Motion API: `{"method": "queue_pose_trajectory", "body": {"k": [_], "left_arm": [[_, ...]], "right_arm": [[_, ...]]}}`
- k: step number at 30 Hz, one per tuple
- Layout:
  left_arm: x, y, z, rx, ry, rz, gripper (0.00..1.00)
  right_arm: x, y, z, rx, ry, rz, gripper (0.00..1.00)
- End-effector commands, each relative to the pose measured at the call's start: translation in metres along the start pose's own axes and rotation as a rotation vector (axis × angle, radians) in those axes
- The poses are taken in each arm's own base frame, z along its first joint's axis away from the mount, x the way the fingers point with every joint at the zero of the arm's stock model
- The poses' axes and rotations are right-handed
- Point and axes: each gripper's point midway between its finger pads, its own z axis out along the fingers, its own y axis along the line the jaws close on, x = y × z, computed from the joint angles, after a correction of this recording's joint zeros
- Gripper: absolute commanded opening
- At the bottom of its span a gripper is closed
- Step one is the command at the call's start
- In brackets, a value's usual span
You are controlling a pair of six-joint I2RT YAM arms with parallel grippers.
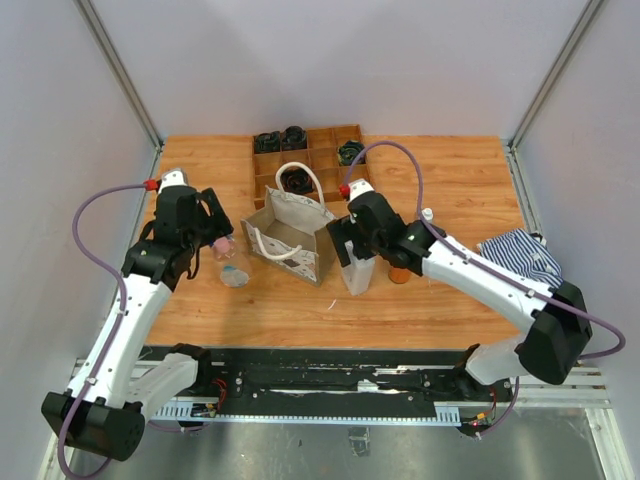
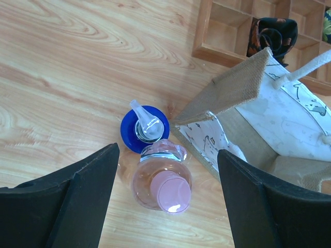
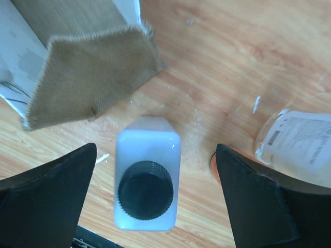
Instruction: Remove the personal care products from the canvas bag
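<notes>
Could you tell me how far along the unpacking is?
Looks nearly done: pink-capped bottle, blue bottle, tall clear bottle, tall pale bottle and amber bottle sit on the wooden table outside the beige canvas bag. The left gripper and right gripper, open, straddle the pink-capped and pale bottles. The bag's inside is partly hidden.

Five bottles: one pink-capped point(image 2: 161, 181), one blue point(image 2: 145, 129), one pale point(image 3: 147, 181), one amber point(image 1: 400, 274), one clear point(image 3: 297, 142). One bag point(image 1: 290, 248), one tray point(image 1: 325, 135), one striped cloth point(image 1: 520, 255), four black rolls point(image 1: 293, 135).
</notes>
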Motion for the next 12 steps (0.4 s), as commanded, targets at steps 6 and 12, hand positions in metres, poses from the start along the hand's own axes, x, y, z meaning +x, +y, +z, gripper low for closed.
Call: {"method": "queue_pose_trajectory", "body": {"k": [6,12], "left_arm": [[-0.024,-0.013,-0.014,0.055,-0.038,0.015,0.81],[-0.033,-0.021,-0.015,0.083,-0.048,0.027,0.81]], "right_arm": [[-0.085,-0.033,-0.094,0.056,-0.282,0.006,0.98],[-0.092,-0.081,-0.125,0.159,-0.327,0.082,0.98]]}}
